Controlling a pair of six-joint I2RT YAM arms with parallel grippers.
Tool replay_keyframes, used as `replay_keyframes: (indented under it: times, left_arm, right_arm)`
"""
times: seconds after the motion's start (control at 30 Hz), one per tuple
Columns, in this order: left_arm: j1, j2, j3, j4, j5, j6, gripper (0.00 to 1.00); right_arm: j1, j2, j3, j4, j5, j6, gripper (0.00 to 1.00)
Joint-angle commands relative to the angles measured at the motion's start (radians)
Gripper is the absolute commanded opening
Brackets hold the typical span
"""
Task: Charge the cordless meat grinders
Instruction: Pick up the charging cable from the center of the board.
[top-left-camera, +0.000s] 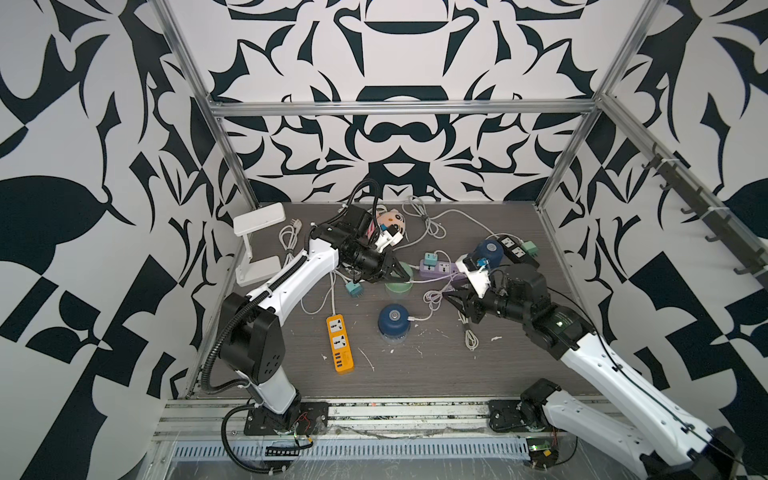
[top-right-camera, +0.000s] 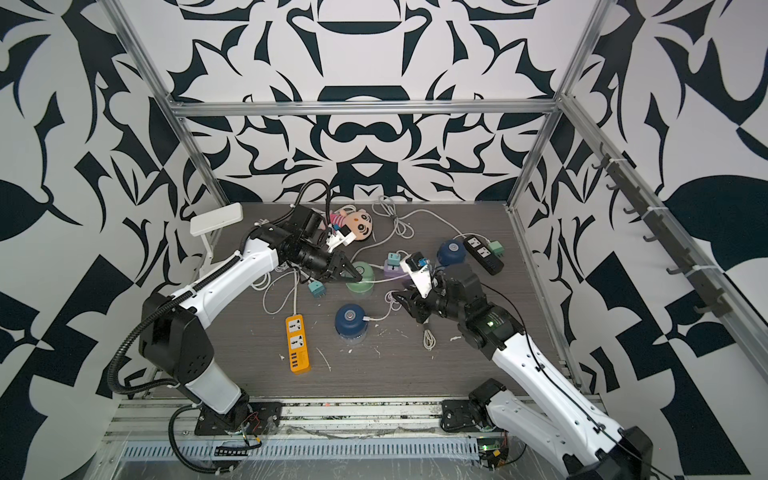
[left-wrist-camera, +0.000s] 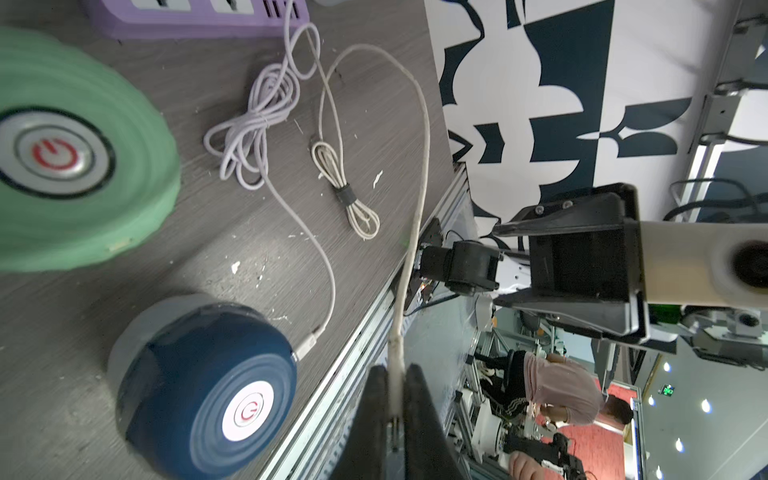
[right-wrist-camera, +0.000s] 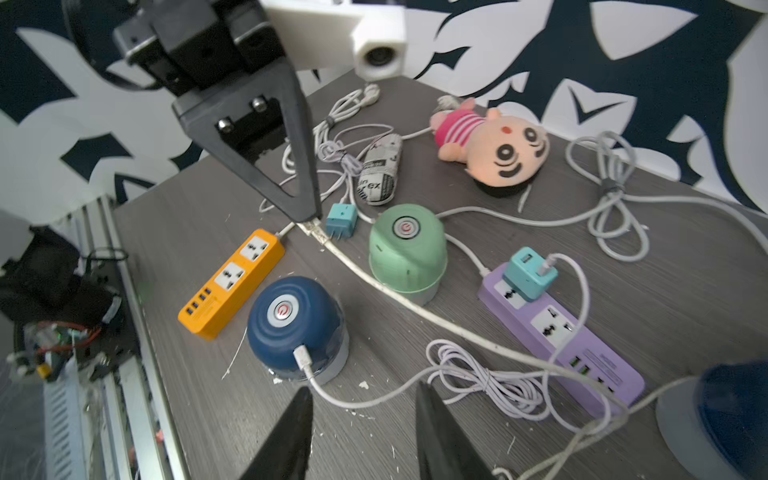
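Left tool (right-wrist-camera: 306, 216) pinching white cable (right-wrist-camera: 374, 283), right tool (right-wrist-camera: 363, 392) apparently empty

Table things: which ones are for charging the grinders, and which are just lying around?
For the job: mint green grinder, near blue grinder, far blue grinder, white cable, purple power strip, teal adapter.

Just lying about: plush doll, rolled paper, white lamp.
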Motion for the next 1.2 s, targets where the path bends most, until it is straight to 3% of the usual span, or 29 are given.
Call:
replay_keyframes:
  times: [0.0,0.37,0.8,1.17]
  left_arm:
    - [-0.002,-0.048,-0.004,-0.132,0.025,0.105,0.0]
    - [0.001,-0.072,-0.009,-0.126,0.031,0.11,0.0]
    - [0.002,-0.089,-0.02,-0.118,0.053,0.109,0.0]
    - [0.002,-0.091,-0.026,-0.116,0.067,0.108,0.0]
  right_arm:
    - [0.047,0.069,0.113,0.006,-0.066,-0.125,0.36]
    - [0.125,0.309,0.298,-0.046,-0.095,-0.21,0.3]
    - [0.137,0.366,0.33,-0.065,-0.108,-0.213,0.23]
    - [0.146,0.392,0.365,-0.081,-0.099,-0.215,0.08]
